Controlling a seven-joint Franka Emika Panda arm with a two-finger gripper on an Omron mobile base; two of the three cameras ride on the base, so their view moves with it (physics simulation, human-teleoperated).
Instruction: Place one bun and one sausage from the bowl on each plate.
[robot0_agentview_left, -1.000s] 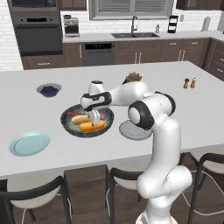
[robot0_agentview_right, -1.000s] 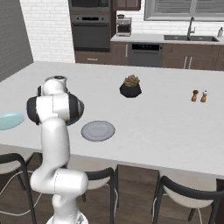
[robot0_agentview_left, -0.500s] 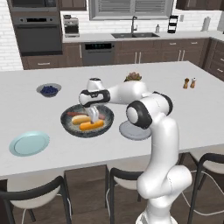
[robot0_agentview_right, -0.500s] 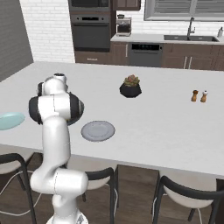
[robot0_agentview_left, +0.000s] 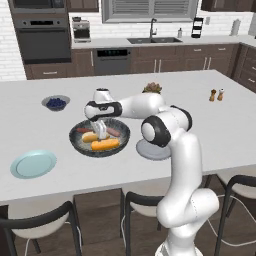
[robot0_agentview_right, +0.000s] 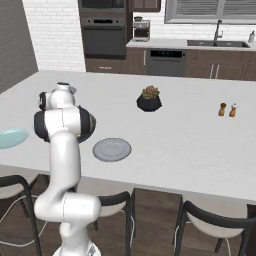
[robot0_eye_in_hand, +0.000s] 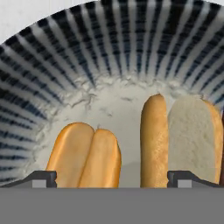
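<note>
Light is even and bright across both base views, soft and diffuse with no single strong source. The pale surface (robot0_agentview_left: 225, 130) shows no glare; a faint soft shadow lies under the bowl (robot0_agentview_left: 80, 145) and grey plate (robot0_agentview_right: 112, 149). Both base views are slightly soft, far cabinets blurrier. The hand view is coarse up close: the bowl's striped wall looks smeared and the bun (robot0_eye_in_hand: 85, 155) edges soft.

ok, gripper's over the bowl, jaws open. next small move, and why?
Probably shift sideways to centre the jaws over the orange bun. The gripper hangs open inside the bowl, the hand view shows that bun lying off to the left, partly under the left fingertip, and both plates look bare.
</note>
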